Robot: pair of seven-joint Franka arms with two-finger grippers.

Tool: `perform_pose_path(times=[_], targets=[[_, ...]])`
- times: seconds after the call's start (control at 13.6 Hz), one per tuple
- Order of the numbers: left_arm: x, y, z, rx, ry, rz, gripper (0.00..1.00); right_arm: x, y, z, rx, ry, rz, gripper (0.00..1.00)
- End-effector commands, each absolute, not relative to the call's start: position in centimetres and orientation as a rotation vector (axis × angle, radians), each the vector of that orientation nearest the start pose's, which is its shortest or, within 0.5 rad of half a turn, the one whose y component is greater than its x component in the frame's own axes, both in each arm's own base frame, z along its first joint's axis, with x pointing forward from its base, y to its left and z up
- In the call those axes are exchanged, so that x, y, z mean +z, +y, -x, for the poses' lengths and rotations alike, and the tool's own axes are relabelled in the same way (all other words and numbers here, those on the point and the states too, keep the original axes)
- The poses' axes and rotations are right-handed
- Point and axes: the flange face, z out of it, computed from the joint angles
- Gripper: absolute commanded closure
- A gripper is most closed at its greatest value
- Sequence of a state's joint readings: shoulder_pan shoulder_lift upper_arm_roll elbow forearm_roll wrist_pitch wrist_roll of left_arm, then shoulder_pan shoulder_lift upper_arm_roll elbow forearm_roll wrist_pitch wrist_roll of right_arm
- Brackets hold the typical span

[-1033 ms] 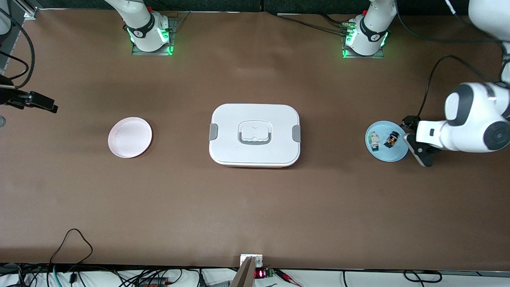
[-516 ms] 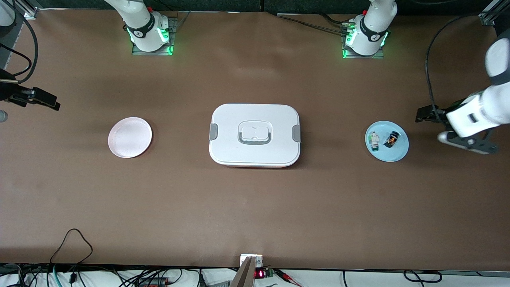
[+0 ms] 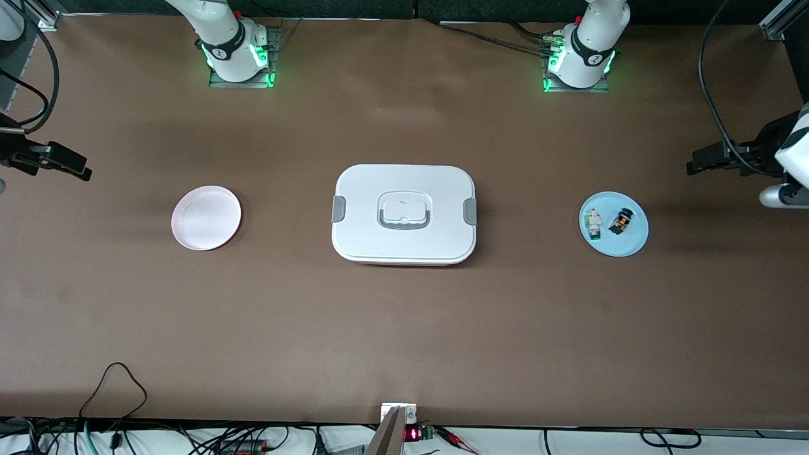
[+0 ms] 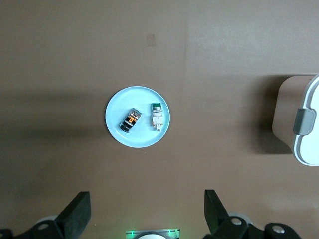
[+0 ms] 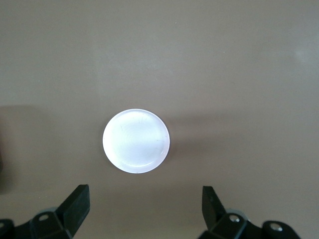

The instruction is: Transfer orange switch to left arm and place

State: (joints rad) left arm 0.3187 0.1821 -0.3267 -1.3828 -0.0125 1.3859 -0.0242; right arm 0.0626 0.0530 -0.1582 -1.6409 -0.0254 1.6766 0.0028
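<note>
The orange switch (image 3: 620, 221) lies on a light blue plate (image 3: 635, 243) toward the left arm's end of the table, beside a small white-and-green switch (image 3: 593, 224). The left wrist view shows the orange switch (image 4: 130, 120) lying on its side on that plate (image 4: 117, 107). My left gripper (image 4: 146, 210) is open and empty, high over the table beside the plate. The white box (image 3: 404, 215) stands mid-table, its edge in the left wrist view (image 4: 305, 124). My right gripper (image 5: 144, 205) is open and empty, high beside a pink plate (image 5: 135, 141).
The empty pink plate (image 3: 206, 217) lies toward the right arm's end of the table. The left arm (image 3: 793, 158) and the right arm's hand (image 3: 44, 159) hang at the view's two edges. Cables (image 3: 114, 385) lie along the table edge nearest the front camera.
The left arm has swung away from the blue plate toward its end of the table and risen. The right arm has barely moved. Both switches lie where they were.
</note>
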Motion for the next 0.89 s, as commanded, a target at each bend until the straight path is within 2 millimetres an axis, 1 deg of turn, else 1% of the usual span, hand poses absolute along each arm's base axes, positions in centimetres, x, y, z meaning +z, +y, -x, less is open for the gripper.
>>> perform_pose_path(times=[0.0,0.15,0.37,0.52,0.81], targets=[[61.8,-1.7,-57.5,0.247,-0.016,3.185,0.00,58.0,-5.0,-57.3,0.016,0.123,3.167,0.00],[61.8,-1.7,-57.6,0.238,-0.026,3.169,0.00,58.1,-5.1,-57.3,0.013,0.113,3.167,0.00],[62.1,-2.9,-57.9,0.186,0.010,3.159,0.00,58.3,-4.9,-57.3,0.006,0.106,3.166,0.00],[61.5,-3.0,-58.2,0.200,0.010,3.156,0.00,58.7,-4.9,-57.3,-0.006,0.106,3.166,0.00],[61.3,-3.1,-58.3,0.206,-0.009,3.161,0.00,58.6,-4.9,-57.3,-0.004,0.106,3.166,0.00]])
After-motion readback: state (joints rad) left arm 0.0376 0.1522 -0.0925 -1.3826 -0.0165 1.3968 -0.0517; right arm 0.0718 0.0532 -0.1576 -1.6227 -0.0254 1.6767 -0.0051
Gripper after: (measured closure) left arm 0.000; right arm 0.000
